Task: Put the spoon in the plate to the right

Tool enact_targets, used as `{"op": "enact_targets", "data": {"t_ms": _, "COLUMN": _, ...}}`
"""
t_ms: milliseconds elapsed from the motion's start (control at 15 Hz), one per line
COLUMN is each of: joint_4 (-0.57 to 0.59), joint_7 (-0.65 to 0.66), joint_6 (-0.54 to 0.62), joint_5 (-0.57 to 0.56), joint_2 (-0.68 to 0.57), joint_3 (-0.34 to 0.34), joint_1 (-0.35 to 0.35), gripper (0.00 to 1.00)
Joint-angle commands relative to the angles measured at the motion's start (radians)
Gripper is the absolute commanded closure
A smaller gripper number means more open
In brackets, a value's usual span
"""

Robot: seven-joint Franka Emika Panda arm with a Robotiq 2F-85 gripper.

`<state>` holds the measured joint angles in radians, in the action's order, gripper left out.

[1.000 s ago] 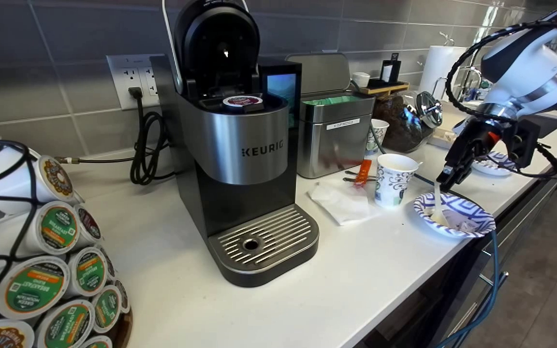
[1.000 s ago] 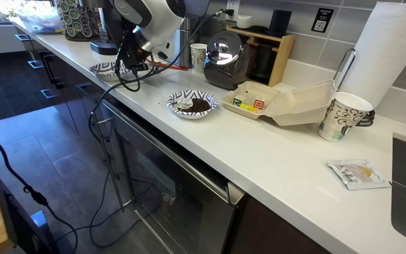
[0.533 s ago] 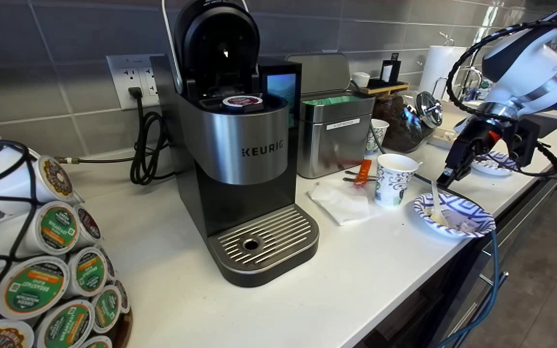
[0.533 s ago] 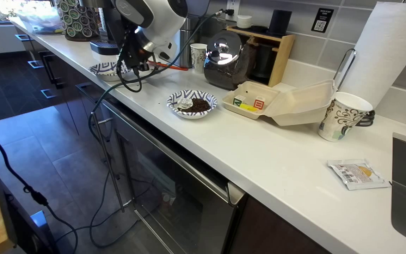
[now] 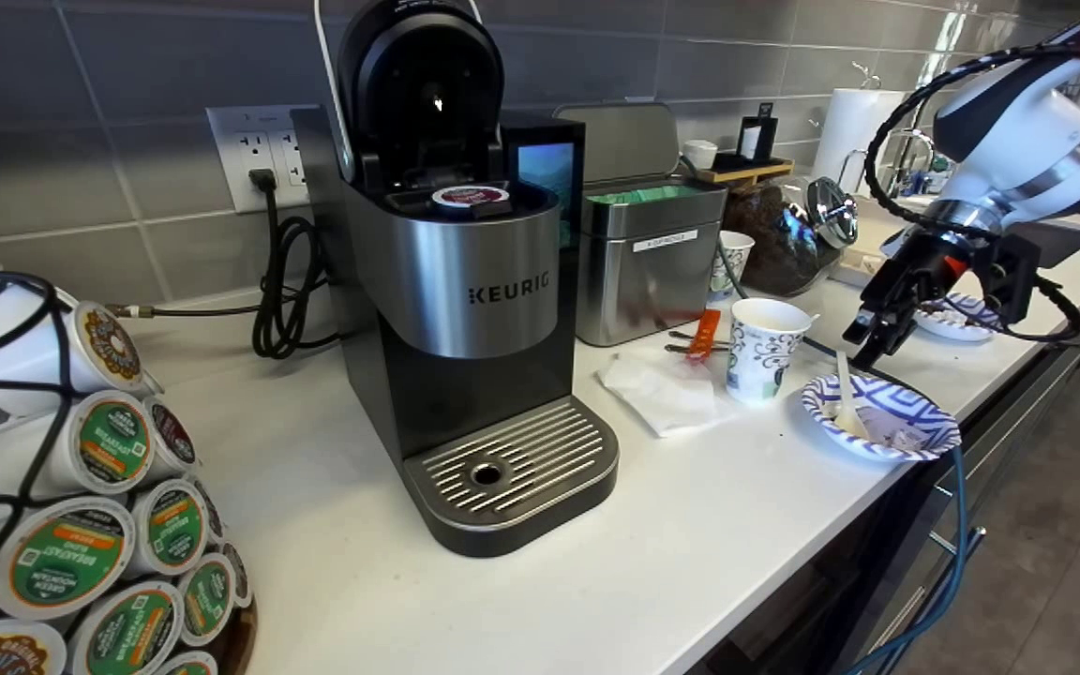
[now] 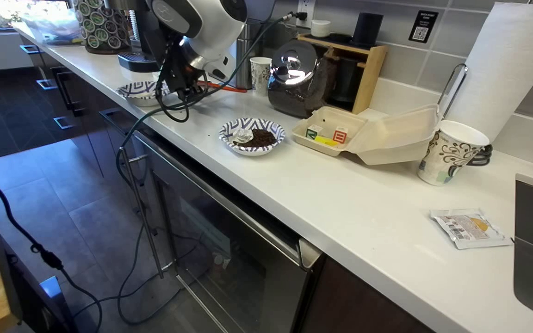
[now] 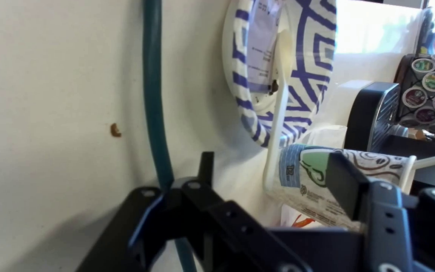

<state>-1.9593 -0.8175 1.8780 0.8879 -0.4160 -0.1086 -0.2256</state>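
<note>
The white plastic spoon (image 5: 847,412) rests in the larger-looking blue-patterned plate (image 5: 910,405), its handle sticking up over the rim. In the wrist view the spoon (image 7: 278,109) lies across the plate's rim (image 7: 313,49), bowl end inside beside a packet. My gripper (image 5: 860,347) is open just above the handle end. In the wrist view the handle end shows between the spread fingertips (image 7: 275,173); I cannot tell whether they touch it. The smaller-looking plate (image 5: 941,328) stands farther along the counter. In an exterior view this plate (image 6: 251,151) holds dark grounds and foil.
A paper cup (image 5: 765,352) stands beside the spoon's plate, with a napkin (image 5: 657,394) and the coffee machine (image 5: 474,281) beyond. A blue-green cable (image 7: 152,75) runs along the counter by the gripper. An open takeout box (image 6: 331,125) stands beside the smaller-looking plate.
My gripper's fingers were partly open at the handle's top one second ago and are now spread wider. The handle has tipped slightly left in an exterior view. The plates have not moved.
</note>
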Motion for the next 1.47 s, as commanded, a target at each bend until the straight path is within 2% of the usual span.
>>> {"op": "enact_targets", "data": {"t_ms": 0, "joint_4": 0.031, "joint_7": 0.009, "joint_6": 0.011, "joint_5": 0.012, "joint_2": -0.028, "joint_3": 0.014, "joint_1": -0.004, "gripper": 0.0}}
{"op": "enact_targets", "data": {"t_ms": 400, "joint_4": 0.046, "joint_7": 0.006, "joint_6": -0.006, "joint_5": 0.003, "joint_2": -0.04, "joint_3": 0.033, "joint_1": 0.001, "gripper": 0.0}}
{"op": "enact_targets", "data": {"t_ms": 600, "joint_4": 0.048, "joint_7": 0.004, "joint_6": -0.015, "joint_5": 0.0, "joint_2": -0.042, "joint_3": 0.042, "joint_1": 0.002, "gripper": 0.03}}
{"op": "enact_targets", "data": {"t_ms": 733, "joint_4": 0.049, "joint_7": 0.002, "joint_6": -0.019, "joint_5": -0.001, "joint_2": -0.041, "joint_3": 0.047, "joint_1": 0.002, "gripper": 0.12}}
{"op": "enact_targets", "data": {"t_ms": 800, "joint_4": 0.05, "joint_7": 0.0, "joint_6": -0.02, "joint_5": -0.001, "joint_2": -0.039, "joint_3": 0.049, "joint_1": 0.002, "gripper": 0.3}}
{"op": "enact_targets", "data": {"t_ms": 933, "joint_4": 0.051, "joint_7": 0.001, "joint_6": -0.021, "joint_5": -0.002, "joint_2": -0.039, "joint_3": 0.052, "joint_1": 0.002, "gripper": 0.38}}
{"op": "enact_targets", "data": {"t_ms": 1200, "joint_4": 0.054, "joint_7": -0.002, "joint_6": -0.021, "joint_5": 0.001, "joint_2": -0.038, "joint_3": 0.051, "joint_1": -0.001, "gripper": 0.7}}
{"op": "enact_targets", "data": {"t_ms": 1333, "joint_4": 0.054, "joint_7": -0.001, "joint_6": -0.019, "joint_5": 0.0, "joint_2": -0.036, "joint_3": 0.05, "joint_1": -0.002, "gripper": 0.77}}
{"op": "enact_targets", "data": {"t_ms": 1400, "joint_4": 0.053, "joint_7": -0.001, "joint_6": -0.019, "joint_5": 0.001, "joint_2": -0.035, "joint_3": 0.049, "joint_1": -0.004, "gripper": 0.77}}
